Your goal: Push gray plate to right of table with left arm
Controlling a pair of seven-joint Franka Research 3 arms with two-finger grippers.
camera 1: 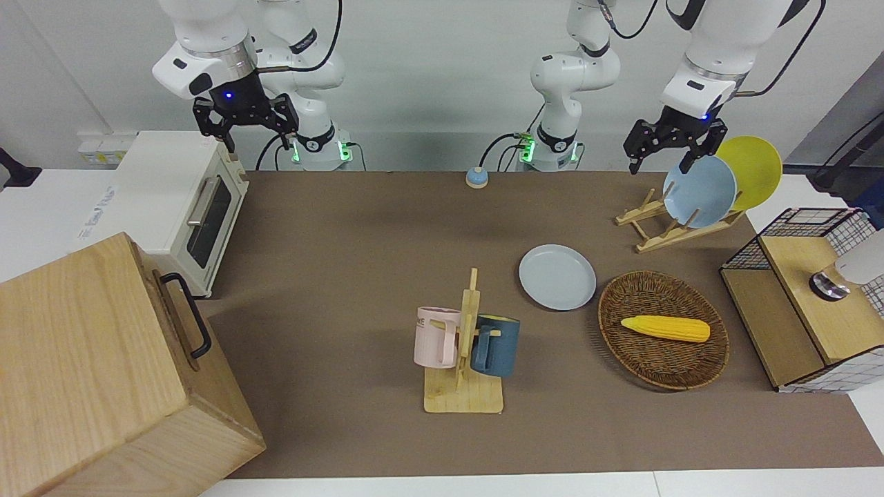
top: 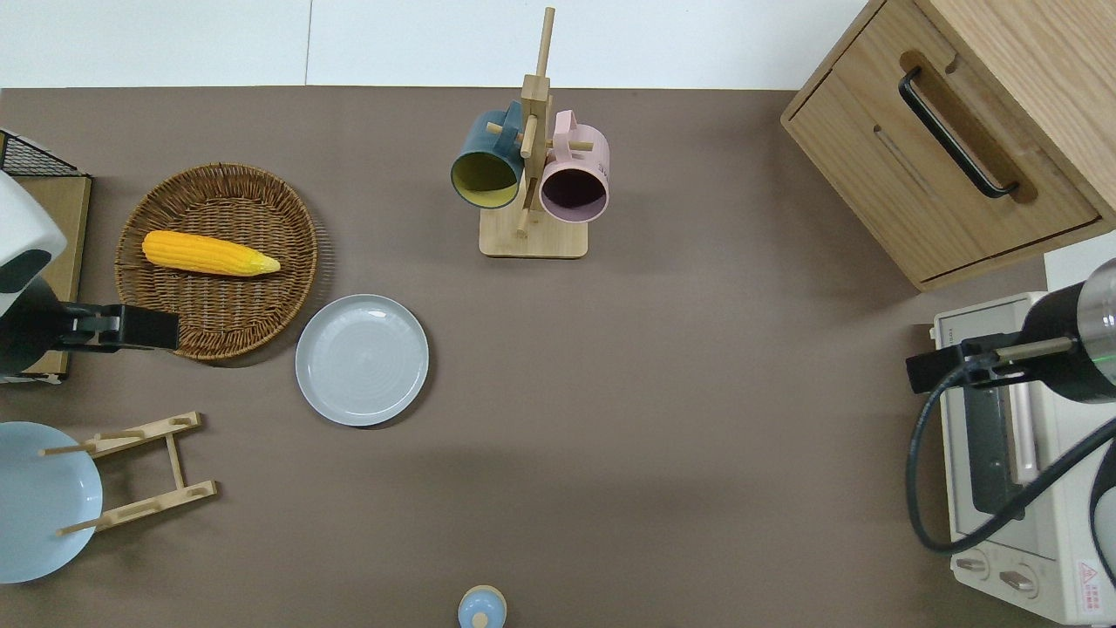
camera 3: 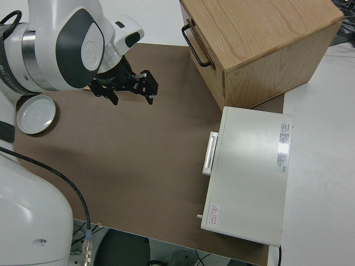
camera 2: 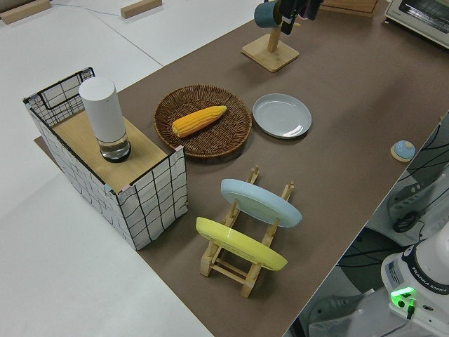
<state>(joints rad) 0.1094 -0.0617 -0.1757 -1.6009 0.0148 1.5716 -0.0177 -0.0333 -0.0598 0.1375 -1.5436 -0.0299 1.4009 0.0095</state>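
left gripper (camera 1: pixel 667 149): fingers spread, empty, raised over the plate rack (camera 1: pixel 663 224) | gray plate (camera 1: pixel 557 277): flat on table (camera 1: pixel 359 228), well apart from it | right arm: parked

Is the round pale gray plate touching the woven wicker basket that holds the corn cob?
No, the round pale gray plate lies flat beside the woven wicker basket, with a thin strip of bare brown table between them.

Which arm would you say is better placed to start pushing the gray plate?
The left. The left gripper hangs open near the plate rack, at the gray plate's end of the table; the right arm is parked.
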